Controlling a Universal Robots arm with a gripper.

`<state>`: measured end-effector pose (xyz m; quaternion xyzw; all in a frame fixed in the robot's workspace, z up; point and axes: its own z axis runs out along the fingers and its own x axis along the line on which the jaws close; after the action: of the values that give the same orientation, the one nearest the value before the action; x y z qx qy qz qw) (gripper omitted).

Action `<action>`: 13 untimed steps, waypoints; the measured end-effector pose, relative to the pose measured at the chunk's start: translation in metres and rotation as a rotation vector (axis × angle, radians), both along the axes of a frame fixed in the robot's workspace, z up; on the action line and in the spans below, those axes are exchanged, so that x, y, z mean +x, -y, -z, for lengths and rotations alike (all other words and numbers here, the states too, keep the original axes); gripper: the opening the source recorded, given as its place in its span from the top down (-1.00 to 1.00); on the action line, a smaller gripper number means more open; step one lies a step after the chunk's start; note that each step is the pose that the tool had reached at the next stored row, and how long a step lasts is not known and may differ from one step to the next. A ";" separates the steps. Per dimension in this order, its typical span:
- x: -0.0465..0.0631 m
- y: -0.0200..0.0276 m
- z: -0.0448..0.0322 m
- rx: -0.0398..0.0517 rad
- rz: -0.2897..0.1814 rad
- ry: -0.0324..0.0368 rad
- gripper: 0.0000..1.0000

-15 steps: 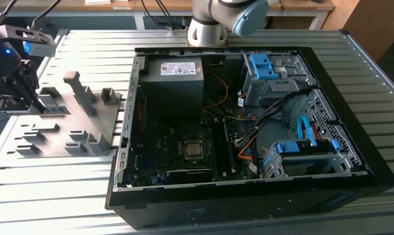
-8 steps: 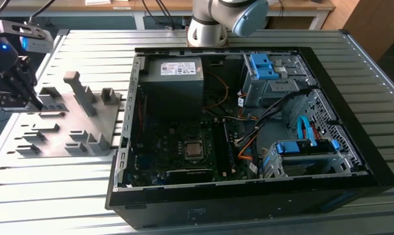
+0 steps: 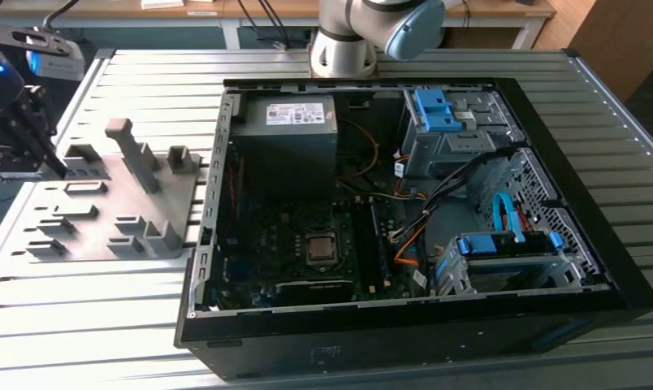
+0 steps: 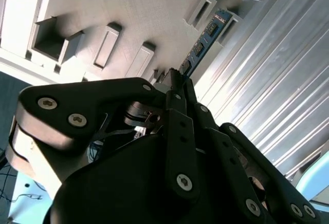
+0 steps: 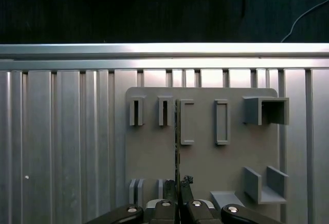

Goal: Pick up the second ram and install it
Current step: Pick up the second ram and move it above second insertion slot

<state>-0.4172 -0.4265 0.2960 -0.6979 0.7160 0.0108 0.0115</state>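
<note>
The second ram [image 4: 204, 39] is held in the gripper above the gray holder tray [image 5: 231, 157]. The tray lies on the metal table [image 3: 88, 325], well apart from the open computer case [image 3: 413, 329]. In the first wrist view the stick looks like one thin dark line. The gripper [image 4: 177, 80] is above the tray with its fingers close together. The middle of the stick sits between them. It looks like they are pinching it, but the spot where they touch is hard to see. The stick is probably very light and stiff. It is also thin, so a twist could crack it. Its flat side shows a row of raised dark chips and might slip. The best place to hold it seems to be the two flat sides, up near the top edge, kept straight.
</note>
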 end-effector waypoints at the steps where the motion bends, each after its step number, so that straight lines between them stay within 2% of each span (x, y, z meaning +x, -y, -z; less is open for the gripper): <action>1: 0.000 0.0000 -0.0011 0.0002 0.000 0.0000 0.73; 13: 0.000 0.0000 -0.0116 0.0010 0.000 -0.0001 0.73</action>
<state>-0.4172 -0.4265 0.3076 -0.6979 0.7160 0.0112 0.0119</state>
